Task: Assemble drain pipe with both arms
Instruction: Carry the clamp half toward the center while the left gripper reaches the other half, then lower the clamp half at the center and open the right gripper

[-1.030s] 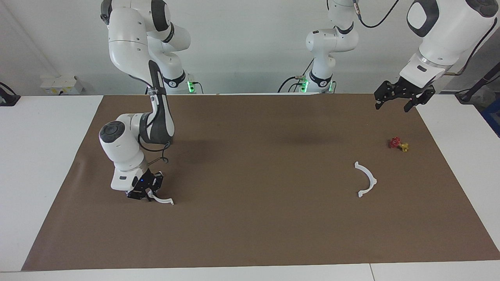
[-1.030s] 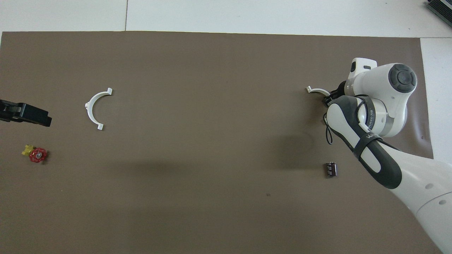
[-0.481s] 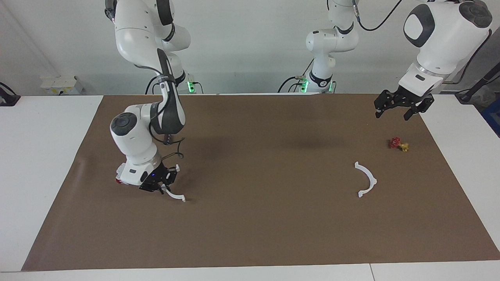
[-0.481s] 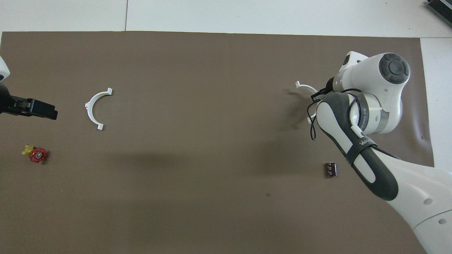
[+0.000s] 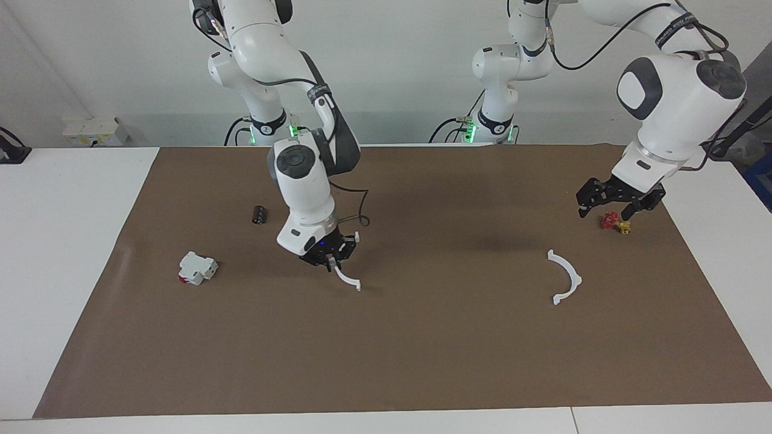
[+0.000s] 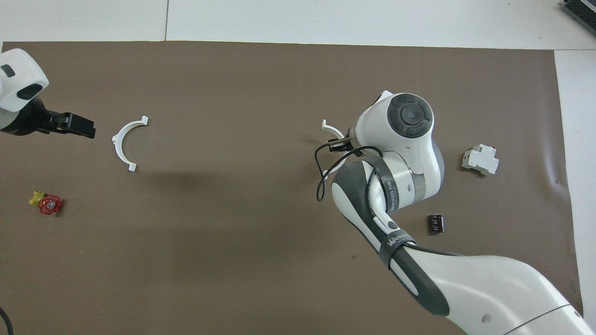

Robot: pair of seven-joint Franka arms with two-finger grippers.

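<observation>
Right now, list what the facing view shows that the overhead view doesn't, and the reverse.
Only the facing view shows both arm bases, the wall, and the left gripper open above the valve. Only the overhead view shows that gripper beside the loose arc, well clear of the valve. Both show the right gripper shut on the held arc, the white device, the small black part and the brown mat.

Right hand [image 5: 330, 260] clamped, raised; left hand [image 5: 614, 204] spread.
</observation>
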